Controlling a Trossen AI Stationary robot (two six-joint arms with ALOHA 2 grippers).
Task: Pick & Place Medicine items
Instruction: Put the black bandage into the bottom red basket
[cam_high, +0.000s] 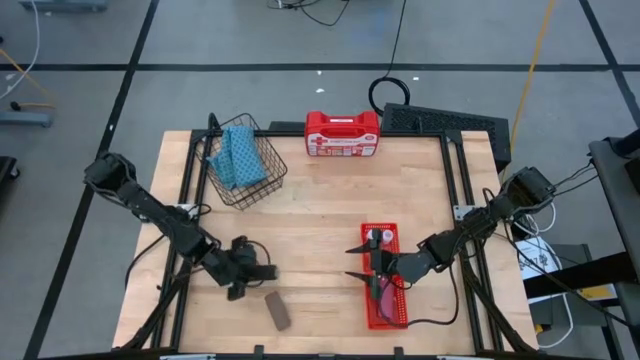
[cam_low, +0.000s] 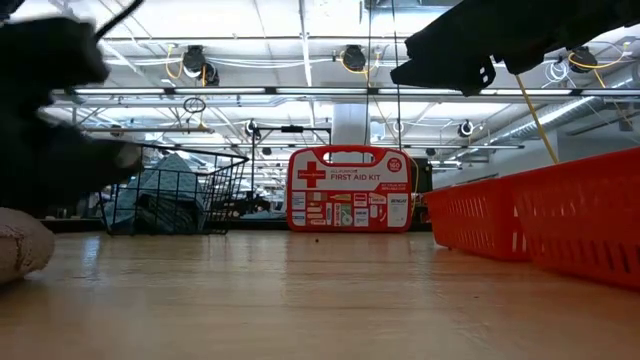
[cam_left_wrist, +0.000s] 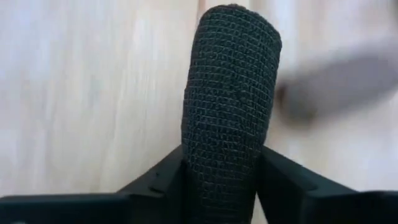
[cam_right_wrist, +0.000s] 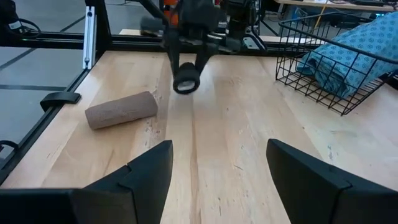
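A black bandage roll (cam_left_wrist: 230, 93) sits between the fingers of my left gripper (cam_high: 250, 270), near the table's front left. The right wrist view shows the roll end-on (cam_right_wrist: 185, 79) under that gripper (cam_right_wrist: 185, 65). A brown roll (cam_high: 278, 310) lies on its side on the table just right of it. My right gripper (cam_high: 372, 262) stands open over the red basket (cam_high: 404, 312), which holds a few small items; it holds nothing, fingers apart (cam_right_wrist: 217, 155). My left gripper pinches the black roll by its round sides (cam_left_wrist: 189, 163) between its two fingers. The roll lies along the fingers and its far end (cam_left_wrist: 239, 25) sticks out beyond them. The fingers slant down from the table's left. The roll looks lifted clear of the wood.
A wire basket (cam_high: 262, 178) with a blue patterned cloth (cam_high: 238, 155) stands at the back left. A red first aid case (cam_high: 342, 135) stands upright at the far edge. Bare wood lies between the brown roll and the red basket.
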